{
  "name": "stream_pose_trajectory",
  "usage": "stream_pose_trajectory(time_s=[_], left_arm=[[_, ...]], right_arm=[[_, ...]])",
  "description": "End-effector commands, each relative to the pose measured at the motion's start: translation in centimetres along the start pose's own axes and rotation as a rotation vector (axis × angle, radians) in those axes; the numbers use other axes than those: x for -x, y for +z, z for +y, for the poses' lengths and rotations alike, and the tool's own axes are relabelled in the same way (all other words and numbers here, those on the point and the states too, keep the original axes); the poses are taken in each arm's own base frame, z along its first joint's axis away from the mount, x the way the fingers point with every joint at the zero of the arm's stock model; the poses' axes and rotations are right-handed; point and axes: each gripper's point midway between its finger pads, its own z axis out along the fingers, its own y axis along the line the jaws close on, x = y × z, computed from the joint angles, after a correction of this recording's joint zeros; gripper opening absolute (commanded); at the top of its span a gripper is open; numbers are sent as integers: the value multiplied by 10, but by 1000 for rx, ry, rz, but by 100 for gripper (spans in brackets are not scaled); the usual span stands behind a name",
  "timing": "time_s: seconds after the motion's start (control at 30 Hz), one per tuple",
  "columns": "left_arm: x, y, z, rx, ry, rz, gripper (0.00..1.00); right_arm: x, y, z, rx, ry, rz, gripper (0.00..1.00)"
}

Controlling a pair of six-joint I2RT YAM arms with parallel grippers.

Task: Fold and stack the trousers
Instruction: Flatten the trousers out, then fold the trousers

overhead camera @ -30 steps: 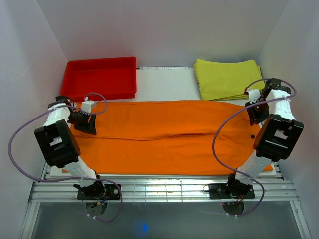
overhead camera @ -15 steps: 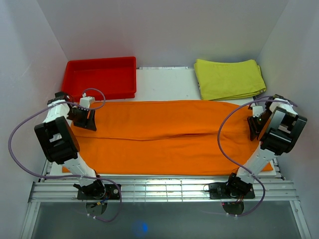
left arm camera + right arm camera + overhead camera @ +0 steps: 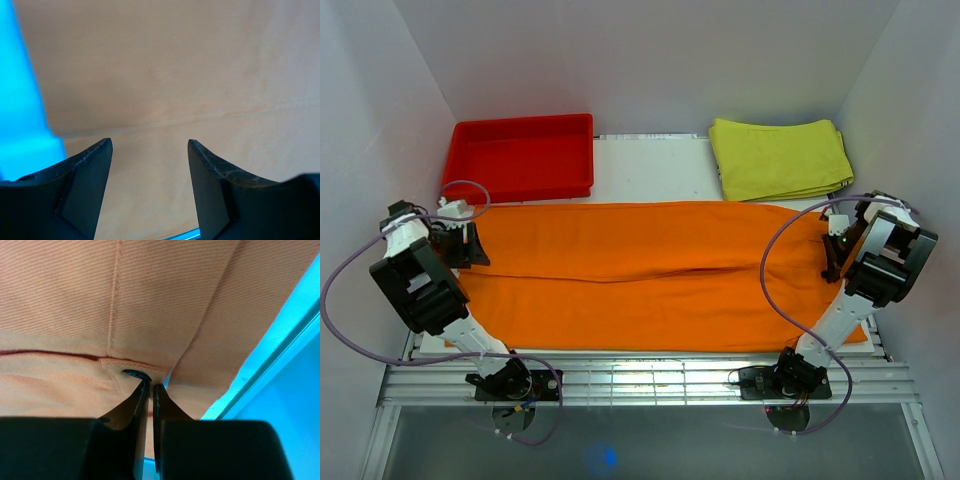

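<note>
Two arms [image 3: 418, 285] low over trousers [image 3: 650, 270]

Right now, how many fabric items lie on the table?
2: the orange trousers spread across the middle, a yellow-green folded cloth at the far right; its layers may hide more.

I find nothing to read in any of my views. No word, number, brand or label shows on the trousers [image 3: 650, 270], on the red tray [image 3: 520, 190] or on the yellow-green cloth [image 3: 780, 158]. The small dark button by the waistband [image 3: 136, 374] is too small and blurred to show any mark.
</note>
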Motion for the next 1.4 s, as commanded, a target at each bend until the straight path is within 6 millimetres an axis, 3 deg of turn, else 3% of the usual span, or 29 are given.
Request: stream_pose_trajectory(time_s=[0.0,0.07,0.2,0.3,0.4,0.43,0.5,0.53,0.67,0.8,0.87,1.07,1.17,1.23,1.27,1.33,1.37], left_arm=[[19,-18,2,-47,-74,-105,73],[16,-18,2,-41,-77,-100,73],[11,-19,3,-15,-77,-102,74],[16,-24,8,18,-75,-123,74],[31,-32,13,40,-59,-162,74],[40,-37,15,44,-46,-185,74],[49,-40,14,33,-19,-206,73],[56,-40,11,23,-1,-213,73],[55,-24,0,-12,56,-168,68],[49,-1,-7,9,82,-130,66],[42,13,-7,29,86,-106,65],[17,39,6,81,26,-33,61],[-2,45,12,106,13,39,59],[2,38,7,69,45,31,59],[-2,32,-5,4,94,50,60],[18,15,-23,-62,161,-26,65],[33,1,-28,-73,198,-60,67]], right_arm=[[17,-11,5,48,-14,-75,8],[19,-23,9,63,-22,-88,8],[36,-71,14,55,-34,-169,8],[25,-94,9,-18,-39,-170,8],[-8,-83,-7,-92,-28,-99,8],[-25,-67,-4,-80,-25,-49,8],[-38,-53,-17,-128,-10,-6,8],[-48,-40,-12,-109,-5,26,8],[-52,-8,-9,-70,16,79,8],[-50,8,-10,-72,5,109,8],[-44,9,-11,-88,-14,107,8],[-17,-8,-32,-157,-36,66,26],[-8,-20,-34,-135,-57,69,62],[5,-31,-35,-127,-73,22,67],[20,-46,-39,-139,-104,-34,67],[39,-60,-27,-73,-137,-114,70],[59,-77,-29,-80,-180,-174,73]])
